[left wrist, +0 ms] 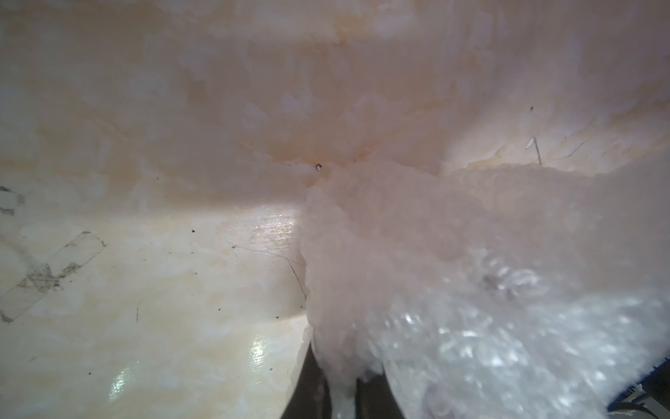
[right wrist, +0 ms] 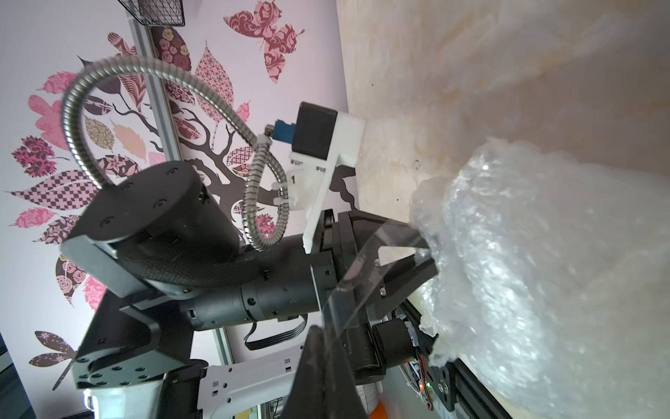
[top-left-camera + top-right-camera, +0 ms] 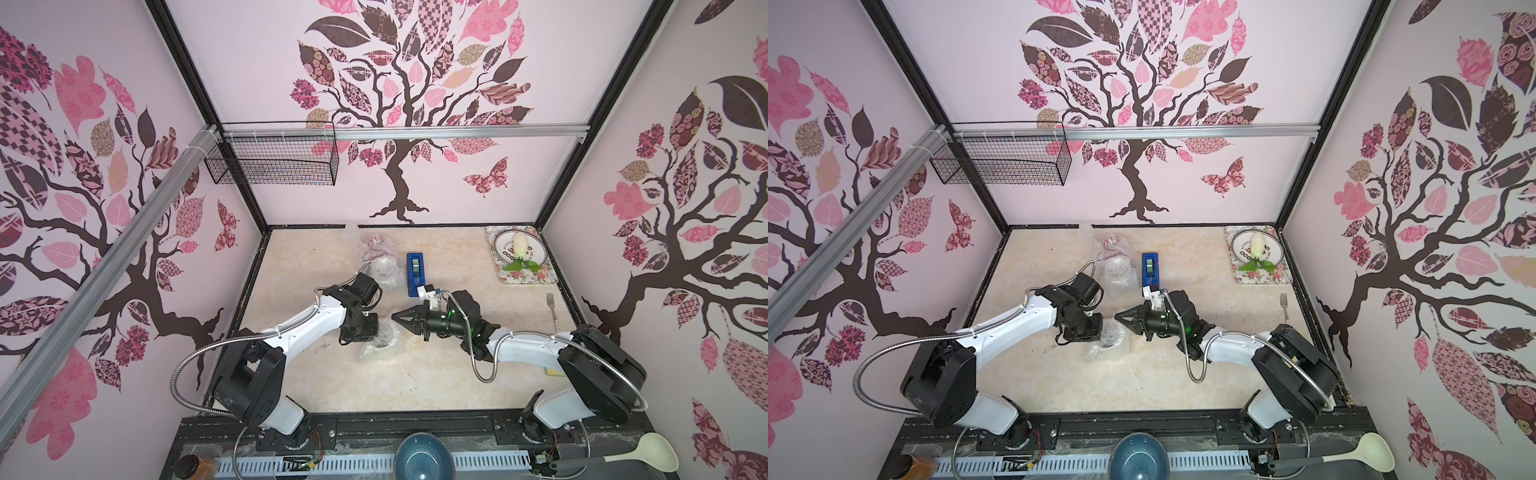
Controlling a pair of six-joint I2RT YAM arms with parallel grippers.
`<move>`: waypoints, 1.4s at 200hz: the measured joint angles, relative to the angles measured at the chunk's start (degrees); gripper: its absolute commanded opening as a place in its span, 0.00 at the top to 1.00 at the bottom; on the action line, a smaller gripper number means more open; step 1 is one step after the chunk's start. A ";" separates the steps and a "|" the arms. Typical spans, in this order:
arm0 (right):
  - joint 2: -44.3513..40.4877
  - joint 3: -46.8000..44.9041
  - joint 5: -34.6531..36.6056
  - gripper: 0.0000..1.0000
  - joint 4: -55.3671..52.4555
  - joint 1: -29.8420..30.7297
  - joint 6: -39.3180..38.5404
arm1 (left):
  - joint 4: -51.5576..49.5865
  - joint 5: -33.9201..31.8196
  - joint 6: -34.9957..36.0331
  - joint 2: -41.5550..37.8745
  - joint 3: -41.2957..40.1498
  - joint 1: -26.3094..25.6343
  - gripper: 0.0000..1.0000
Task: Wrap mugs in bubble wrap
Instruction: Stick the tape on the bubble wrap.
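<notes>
While the left hand (image 2: 429, 257) apparently pinches the bubble wrap (image 2: 525, 272), the right hand (image 3: 394, 316) is closed beside it.

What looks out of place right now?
Nothing broken. The near bundle's bubble wrap sits crumpled and loose, pinched by the left gripper; the right gripper holds a clear tape strip. A fork lies stray by the right arm.

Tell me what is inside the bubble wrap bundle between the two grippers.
Through the bubble wrap bundle only a dark rounded patch shows, possibly a mug's mouth. The wrap hides its colour and handle.
</notes>
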 measured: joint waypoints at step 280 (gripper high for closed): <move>8.44 0.44 5.25 1.00 -5.05 5.38 2.43 | 0.33 1.51 -1.44 -0.68 -0.13 -0.20 1.00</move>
